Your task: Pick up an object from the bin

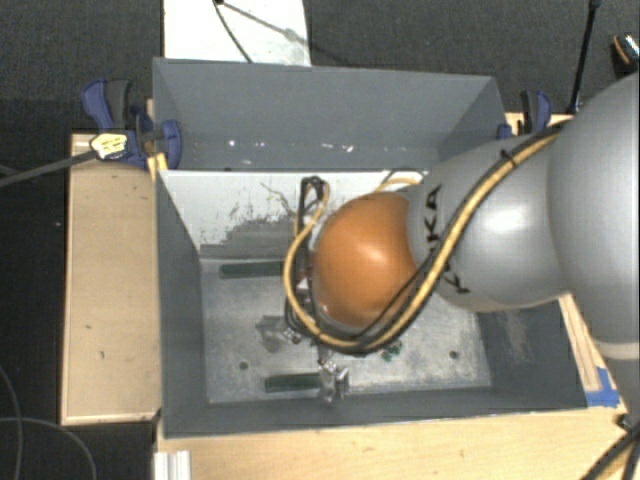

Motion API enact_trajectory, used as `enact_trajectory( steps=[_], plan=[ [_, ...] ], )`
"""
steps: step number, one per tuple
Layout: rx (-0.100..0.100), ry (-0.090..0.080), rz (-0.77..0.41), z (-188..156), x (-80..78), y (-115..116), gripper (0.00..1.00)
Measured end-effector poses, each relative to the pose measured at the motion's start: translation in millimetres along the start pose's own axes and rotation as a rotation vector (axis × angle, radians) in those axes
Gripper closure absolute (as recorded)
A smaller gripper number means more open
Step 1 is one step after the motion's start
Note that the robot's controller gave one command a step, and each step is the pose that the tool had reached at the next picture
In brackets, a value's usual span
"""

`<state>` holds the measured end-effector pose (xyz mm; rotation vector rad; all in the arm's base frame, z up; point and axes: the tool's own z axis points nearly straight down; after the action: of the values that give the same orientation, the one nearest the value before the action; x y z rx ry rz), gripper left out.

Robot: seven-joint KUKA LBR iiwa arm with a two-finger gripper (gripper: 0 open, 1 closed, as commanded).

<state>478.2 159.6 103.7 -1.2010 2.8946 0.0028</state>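
The silver arm [530, 228] is reaching into the grey metal bin [185, 368]. Its wrist is wearing a smooth, glossy orange cover [362, 258] shaped like a dome. A black-and-yellow cable [440, 258] is looping round the dome's lower rim.

Below the orange cover, the gripper [333, 383] is poking out as a small, pale metallic tip. The cover is hiding most of it, so I cannot tell whether it is spread or pressed together.

Below-left of the cover, a thin, flat, dark green strip [290, 382] is lying lengthwise along the bin's front wall. Its right end is sitting just beside the gripper; whether they are touching cannot be judged.

Left of the cover, a small, lumpy, pale grey piece [270, 330] is resting on the scuffed, scratched floor. Above-left of the cover, a second dark strip [250, 269] is lying at the foot of the back wall. Below-right of the cover, a tiny green bit [392, 349] is peeking out beside the cable.

Left of the cover, bare floor is stretching to the side wall. The strip by the gripper is hugging the front wall closely.
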Motion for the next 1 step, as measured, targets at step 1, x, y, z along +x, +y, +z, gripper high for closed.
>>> enact_trajectory(
  steps=[1],
  plan=[
    [0.005, -0.005, -0.051, 32.0, -2.2, -0.4, 0.0]
  ],
)
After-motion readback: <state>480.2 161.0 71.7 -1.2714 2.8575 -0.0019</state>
